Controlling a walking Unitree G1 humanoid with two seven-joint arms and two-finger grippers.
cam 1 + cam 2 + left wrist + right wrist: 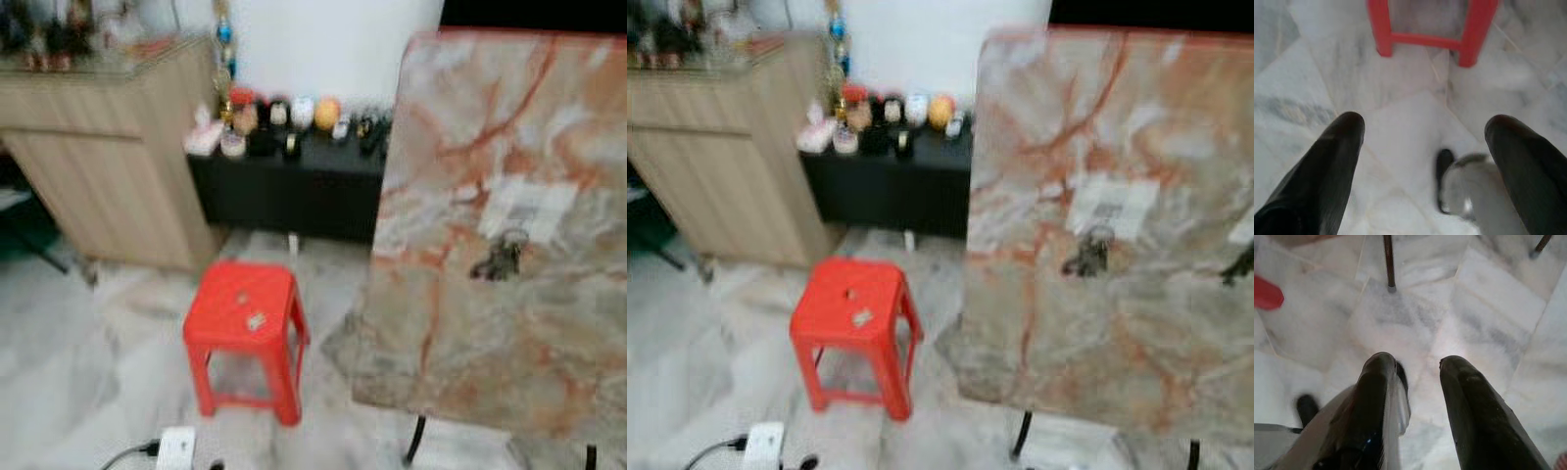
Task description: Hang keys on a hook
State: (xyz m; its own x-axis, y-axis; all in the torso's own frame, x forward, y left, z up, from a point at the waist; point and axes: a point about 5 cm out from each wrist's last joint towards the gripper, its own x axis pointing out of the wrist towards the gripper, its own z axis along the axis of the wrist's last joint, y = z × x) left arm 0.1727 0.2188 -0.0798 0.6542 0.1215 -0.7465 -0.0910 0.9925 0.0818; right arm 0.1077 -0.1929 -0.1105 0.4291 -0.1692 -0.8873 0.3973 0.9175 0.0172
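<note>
A dark bunch of keys [498, 259] lies on the marble-patterned tabletop [549, 117], just below a white paper label [529, 208]; the keys [1085, 255] are blurred. The left gripper [1422, 127] hangs over the pale marble floor with its two black fingers [1334, 161] wide apart and nothing between them, the red stool's legs [1469, 34] beyond it. The right gripper [1420, 364] also hangs above the floor, its fingers [1469, 401] apart and empty, near a thin black table leg [1389, 264].
A red plastic stool [245, 323] stands on the floor left of the table. Behind it are a wooden cabinet [108, 157] and a low black shelf [294, 186] with small items. A white power strip [176, 446] with a cable lies on the floor in front.
</note>
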